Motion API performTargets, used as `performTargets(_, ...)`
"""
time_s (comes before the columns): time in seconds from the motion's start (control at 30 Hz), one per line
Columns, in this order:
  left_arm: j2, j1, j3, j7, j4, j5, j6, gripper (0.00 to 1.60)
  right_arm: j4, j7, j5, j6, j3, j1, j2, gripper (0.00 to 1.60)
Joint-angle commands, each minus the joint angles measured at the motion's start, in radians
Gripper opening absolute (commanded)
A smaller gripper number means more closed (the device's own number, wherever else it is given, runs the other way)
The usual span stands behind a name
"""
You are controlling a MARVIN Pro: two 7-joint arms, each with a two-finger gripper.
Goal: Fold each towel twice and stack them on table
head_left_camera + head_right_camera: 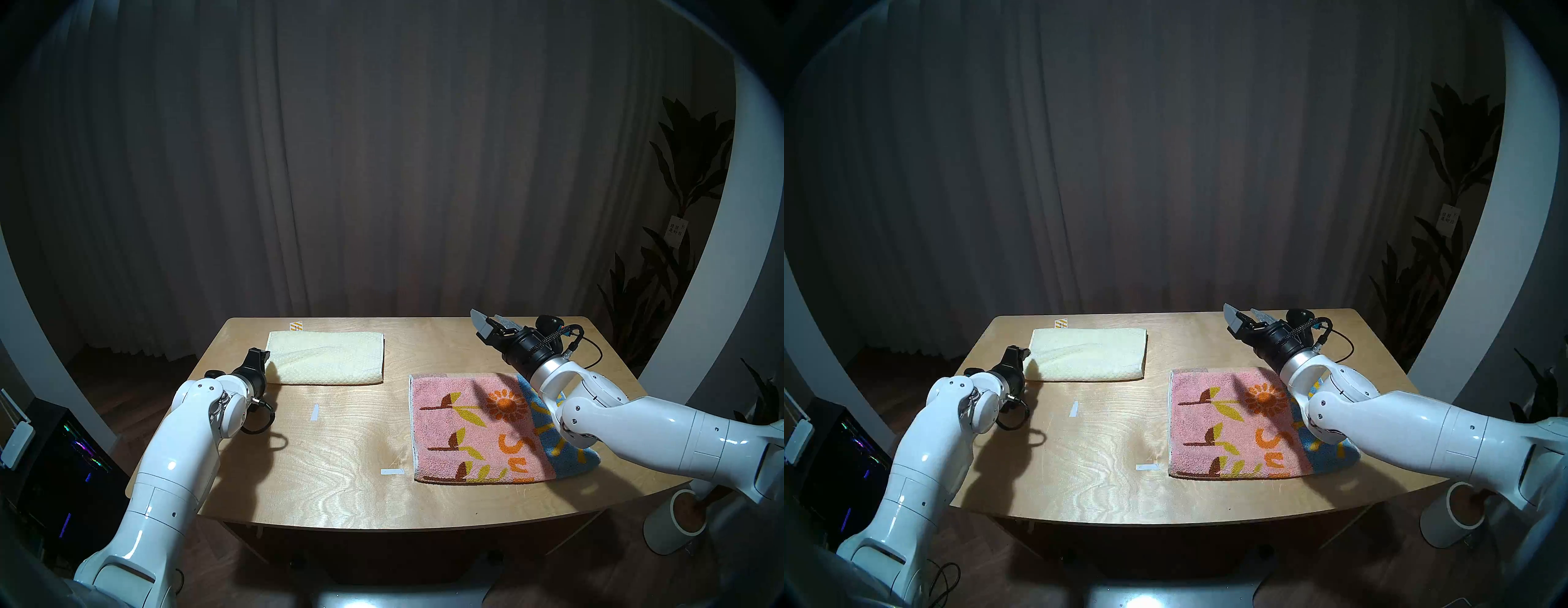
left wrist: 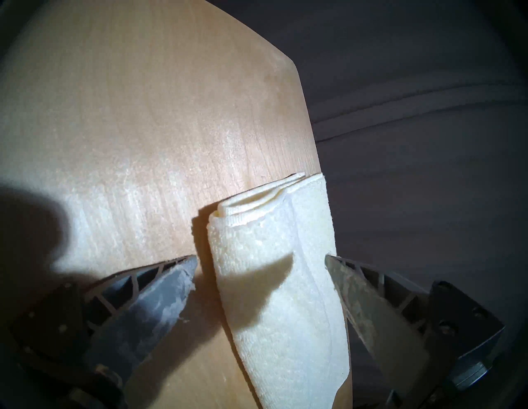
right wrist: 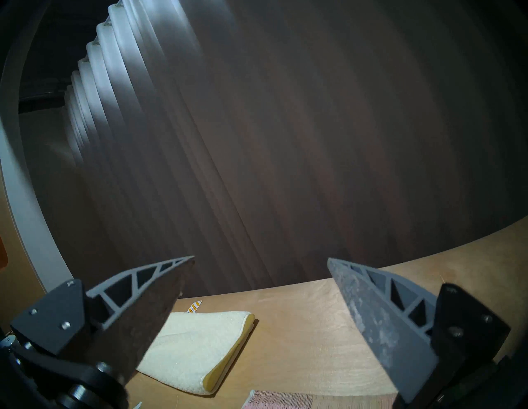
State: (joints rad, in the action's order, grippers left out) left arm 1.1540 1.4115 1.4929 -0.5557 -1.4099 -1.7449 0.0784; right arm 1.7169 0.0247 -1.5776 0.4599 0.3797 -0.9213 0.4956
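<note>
On the table, 2 towels, well apart. Cream towel folded into a long band at the far left, layered edges showing at its left end. Patterned towel at the near right — pink and blue, orange flower, orange letters, lying flat in what looks like a single fold, its blue part partly hidden under the right arm.

Left gripper low at the cream towel's left end, fingers spread wide with the towel's end lying between them; no pinch on the cloth visible, left fingertip just off the towel's edge, right fingertip out past the table's rim.

Right gripper raised above the table's far right, beyond the patterned towel, pointing roughly level toward the left — fingers wide apart and holding nothing, curtain and cream towel seen between them.

White tape marks on the bare wood between the towels; small orange-striped label by the cream towel's far edge.
</note>
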Motion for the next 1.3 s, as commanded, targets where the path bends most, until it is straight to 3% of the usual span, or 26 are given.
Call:
performTargets(0.0, 0.008, -0.069, -0.019, 0.001, 0.066, 0.011, 0.007, 1.60, 0.116, 0.069, -0.026, -0.050, 0.022, 0.020, -0.108, 1.60)
performTargets(0.17, 0.019, -0.125, -0.041, 0.006, 0.139, 0.025, 0.015, 1.60, 0.214, 0.156, -0.063, -0.112, 0.029, 0.026, -0.180, 1.60)
performTargets(0.33, 0.029, -0.175, -0.061, 0.016, 0.208, 0.038, 0.024, 1.60, 0.268, 0.185, -0.095, -0.100, 0.051, 0.031, -0.213, 1.60)
performTargets(0.5, 0.041, -0.221, -0.083, 0.038, 0.282, 0.052, 0.035, 1.60, 0.350, 0.270, -0.126, -0.097, 0.062, 0.028, -0.269, 1.60)
performTargets(0.7, 0.053, -0.268, -0.105, 0.064, 0.375, 0.067, 0.052, 1.60, 0.393, 0.367, -0.165, -0.105, 0.068, 0.034, -0.288, 1.60)
performTargets(0.83, 0.054, -0.282, -0.115, 0.063, 0.408, 0.072, 0.065, 1.60, 0.399, 0.383, -0.169, -0.109, 0.069, 0.038, -0.291, 1.60)
performTargets(0.93, 0.052, -0.273, -0.120, 0.059, 0.410, 0.078, 0.068, 1.37, 0.404, 0.397, -0.171, -0.113, 0.070, 0.042, -0.294, 1.60)
performTargets(0.97, 0.052, -0.270, -0.120, 0.062, 0.411, 0.078, 0.068, 1.18, 0.406, 0.402, -0.172, -0.115, 0.070, 0.043, -0.295, 1.60)
performTargets(1.17, 0.050, -0.241, -0.109, 0.048, 0.385, 0.066, 0.073, 1.48, 0.406, 0.412, -0.180, -0.122, 0.073, 0.052, -0.302, 1.60)
performTargets(1.27, 0.047, -0.226, -0.108, 0.045, 0.373, 0.067, 0.071, 1.37, 0.406, 0.413, -0.181, -0.126, 0.073, 0.054, -0.302, 1.60)
